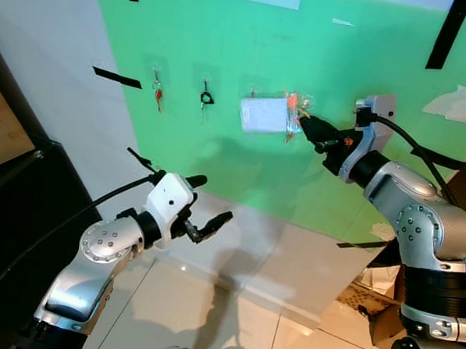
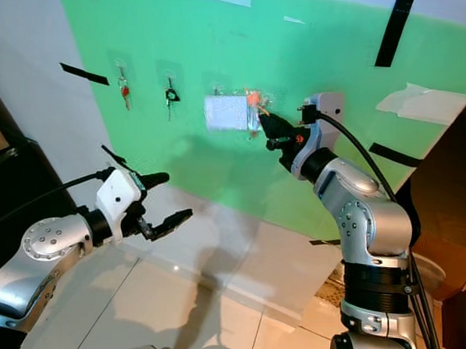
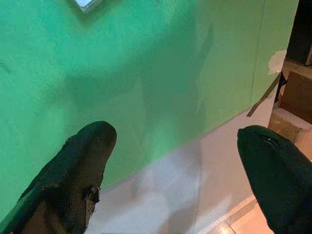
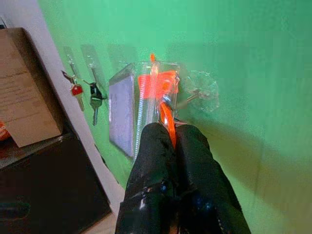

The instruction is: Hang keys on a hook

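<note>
Right wrist view looks straight along the right gripper point(image 4: 170, 134), whose two black fingers are pressed together on an orange strap point(image 4: 167, 119). That strap runs up to an orange tag point(image 4: 158, 84) lying against a clear plastic pouch point(image 4: 146, 105), and beside it a clear hook point(image 4: 199, 91) is stuck to the green wall point(image 4: 253, 58). Whether the strap's ring is over the hook cannot be made out. This close view also catches a red-headed key point(image 4: 76, 91) and a dark-headed key point(image 4: 95, 92) hanging on two further clear hooks farther along the wall.

From the head, the left eye view sets the scene wider: the right gripper point(image 1: 307, 125) reaches up to the wall with its tip at the pouch point(image 1: 266, 114) and the orange bit point(image 1: 293, 101) just above it. The red key point(image 1: 157, 93) and the dark key point(image 1: 206, 98) hang well apart from the pouch, towards the robot's left. Strips of black tape point(image 1: 117, 77) cross the wall's edges, detail the wrist camera misses.

Lower down, the left gripper point(image 1: 208, 204) hovers away from the wall with its fingers spread wide and nothing between them. Left wrist view confirms it: two black fingertips point(image 3: 83, 165) stand far apart, with bare green wall and pale floor point(image 3: 204, 195) between them.
</note>
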Controlling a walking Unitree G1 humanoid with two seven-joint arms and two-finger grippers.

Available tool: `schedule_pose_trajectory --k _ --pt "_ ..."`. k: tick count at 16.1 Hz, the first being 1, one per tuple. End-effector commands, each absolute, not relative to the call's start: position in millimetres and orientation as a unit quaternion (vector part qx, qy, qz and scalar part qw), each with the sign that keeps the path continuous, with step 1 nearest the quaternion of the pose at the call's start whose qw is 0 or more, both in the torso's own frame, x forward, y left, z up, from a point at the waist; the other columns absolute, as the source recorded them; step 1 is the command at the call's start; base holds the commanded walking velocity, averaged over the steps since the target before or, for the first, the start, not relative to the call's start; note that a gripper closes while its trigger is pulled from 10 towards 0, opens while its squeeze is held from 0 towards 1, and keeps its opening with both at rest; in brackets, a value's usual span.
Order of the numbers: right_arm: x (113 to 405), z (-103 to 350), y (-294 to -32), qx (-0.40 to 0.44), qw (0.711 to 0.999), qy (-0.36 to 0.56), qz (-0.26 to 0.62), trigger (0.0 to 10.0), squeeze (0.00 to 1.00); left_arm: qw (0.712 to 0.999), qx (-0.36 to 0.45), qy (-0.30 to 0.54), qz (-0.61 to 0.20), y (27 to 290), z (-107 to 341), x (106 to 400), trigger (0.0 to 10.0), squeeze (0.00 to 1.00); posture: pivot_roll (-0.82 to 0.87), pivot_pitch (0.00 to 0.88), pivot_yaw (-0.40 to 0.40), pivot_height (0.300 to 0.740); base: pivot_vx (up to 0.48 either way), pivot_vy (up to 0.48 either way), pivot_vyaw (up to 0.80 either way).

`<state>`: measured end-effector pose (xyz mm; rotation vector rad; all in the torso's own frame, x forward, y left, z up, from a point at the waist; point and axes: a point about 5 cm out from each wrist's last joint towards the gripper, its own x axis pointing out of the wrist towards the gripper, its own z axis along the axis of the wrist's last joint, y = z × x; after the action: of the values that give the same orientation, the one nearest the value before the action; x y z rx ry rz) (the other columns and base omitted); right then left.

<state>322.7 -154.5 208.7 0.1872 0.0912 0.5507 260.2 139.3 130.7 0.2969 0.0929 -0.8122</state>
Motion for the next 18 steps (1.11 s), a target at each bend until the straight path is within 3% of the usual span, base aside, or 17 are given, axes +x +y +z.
schedule_pose_trajectory --k 1,10,18 --pt "323 218 -152 0.089 0.955 0.026 0.283 10.0 0.0 0.906 0.145 0.04 -0.396 139 135 260 10.0 0.0 -0.04 0.0 0.027 0.74 0.0 0.0 0.0" --pt "315 206 -147 0.081 0.946 0.061 0.307 10.0 0.0 0.906 0.144 0.042 -0.395 140 135 259 10.0 0.0 -0.04 0.0 0.026 0.74 0.0 0.0 0.0" --pt "324 216 -161 0.141 0.953 0.042 0.266 10.0 0.0 0.905 0.144 0.043 -0.398 139 134 259 10.0 0.0 -0.04 0.0 0.026 0.74 0.0 0.0 0.0"
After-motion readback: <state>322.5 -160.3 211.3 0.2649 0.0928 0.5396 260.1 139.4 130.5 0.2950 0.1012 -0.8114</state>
